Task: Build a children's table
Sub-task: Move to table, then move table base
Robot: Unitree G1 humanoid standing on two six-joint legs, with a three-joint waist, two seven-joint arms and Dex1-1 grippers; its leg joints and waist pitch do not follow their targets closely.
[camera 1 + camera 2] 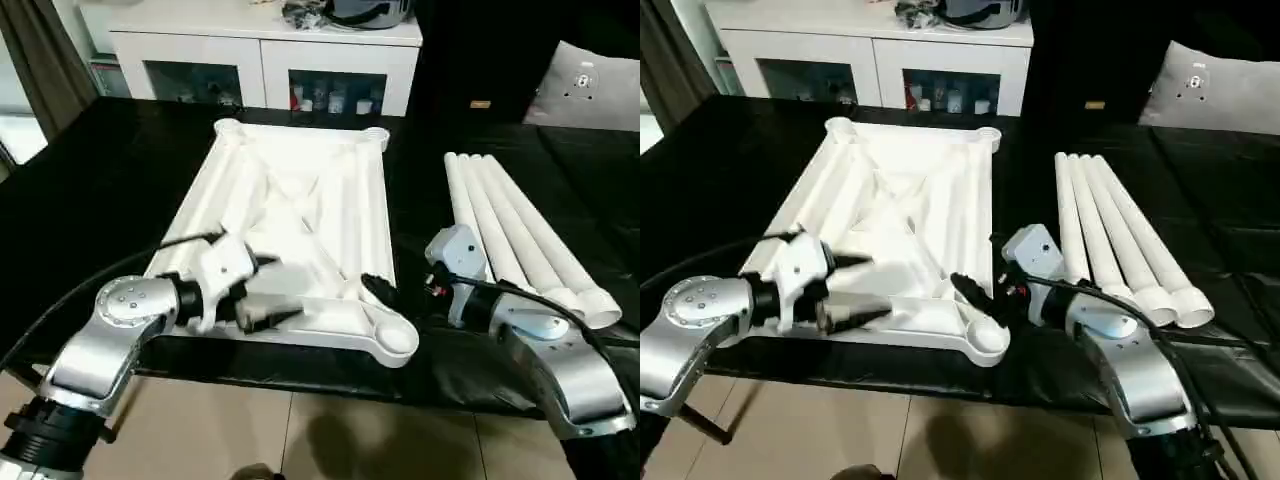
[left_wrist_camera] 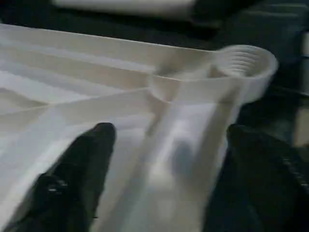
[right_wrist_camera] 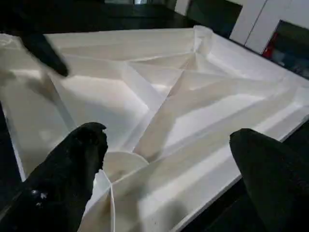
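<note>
The children's table top [image 1: 300, 215] lies upside down on the black work surface, ribbed underside up, with round sockets at its corners. Four white legs [image 1: 520, 235] lie side by side to its right. My left gripper [image 1: 275, 290] is open at the top's near edge, one finger over the ribs and the other outside the rim [image 2: 178, 159]; the threaded near-right socket [image 2: 244, 63] lies beyond it. My right gripper [image 3: 169, 135] is open beside that near-right socket [image 1: 392, 338], fingers pointing across the underside. Neither gripper holds anything.
A white cabinet [image 1: 265, 55] with glass doors stands behind the work surface. A grey cushion [image 1: 590, 85] sits at the far right. The black surface's front edge [image 1: 300, 375] runs just below the table top, with tiled floor beneath it.
</note>
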